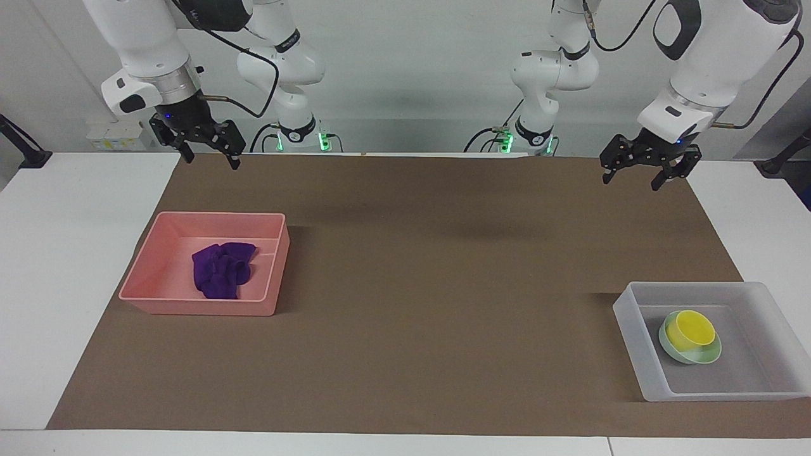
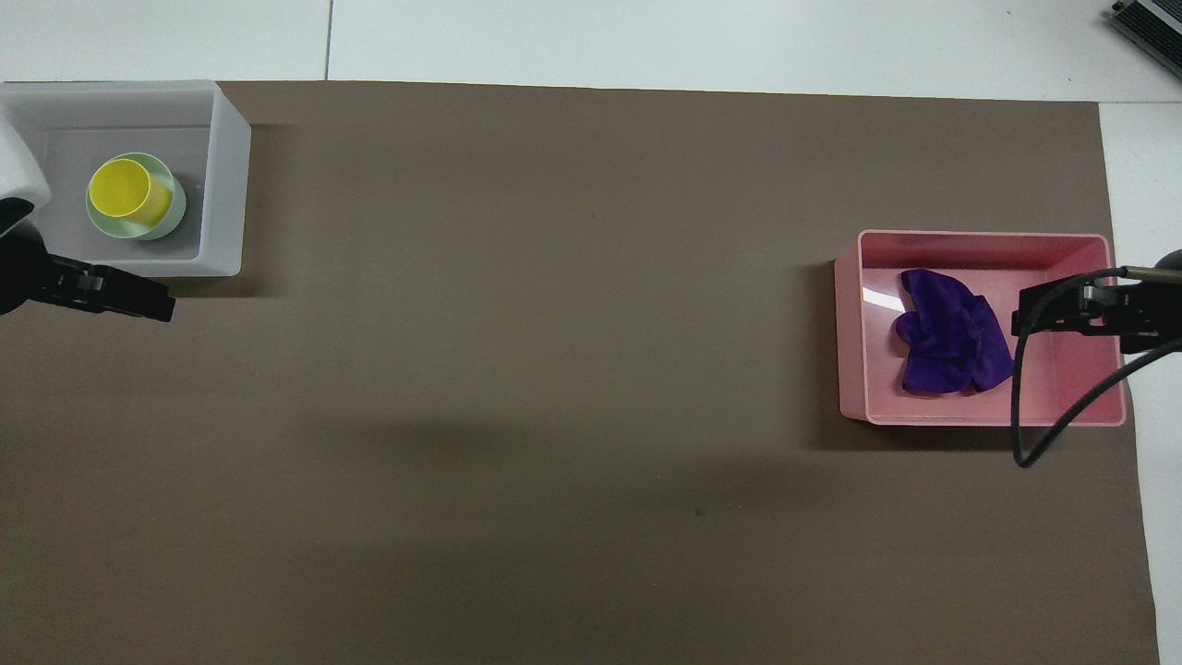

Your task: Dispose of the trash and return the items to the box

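Note:
The purple cloth lies crumpled in the pink bin. The yellow cup stands inside the mint-green bowl, and both sit in the translucent box. My left gripper is open and empty, raised over the brown mat at the left arm's end. My right gripper is open and empty, raised over the mat at the right arm's end, and waits.
A brown mat covers most of the white table. The pink bin stands at the right arm's end and the box at the left arm's end. A black cable hangs from the right arm.

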Tool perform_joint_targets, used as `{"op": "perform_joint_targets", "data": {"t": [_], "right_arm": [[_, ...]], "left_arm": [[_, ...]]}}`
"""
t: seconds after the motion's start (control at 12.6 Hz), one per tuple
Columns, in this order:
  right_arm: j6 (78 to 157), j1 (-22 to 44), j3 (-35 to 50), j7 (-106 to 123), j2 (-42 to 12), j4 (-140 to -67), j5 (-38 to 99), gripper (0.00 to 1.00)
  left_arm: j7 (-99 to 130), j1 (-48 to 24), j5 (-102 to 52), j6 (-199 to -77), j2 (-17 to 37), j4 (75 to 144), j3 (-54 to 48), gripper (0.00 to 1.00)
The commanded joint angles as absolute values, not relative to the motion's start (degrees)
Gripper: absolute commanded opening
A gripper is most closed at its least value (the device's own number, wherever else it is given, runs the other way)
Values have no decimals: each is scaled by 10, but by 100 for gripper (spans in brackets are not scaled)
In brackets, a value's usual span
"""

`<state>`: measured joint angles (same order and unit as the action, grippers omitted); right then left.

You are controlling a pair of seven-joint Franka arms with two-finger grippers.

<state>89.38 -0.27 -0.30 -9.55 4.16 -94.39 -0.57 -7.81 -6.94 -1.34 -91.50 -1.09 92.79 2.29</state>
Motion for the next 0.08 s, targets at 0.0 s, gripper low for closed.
{"op": "perform_joint_targets", "data": {"t": [0.0], "right_arm": [[895,-8,-2,-99,55,-957,6,100]], "left_arm": [[-76,-64,-4,-909,-24,941,24,100]]}}
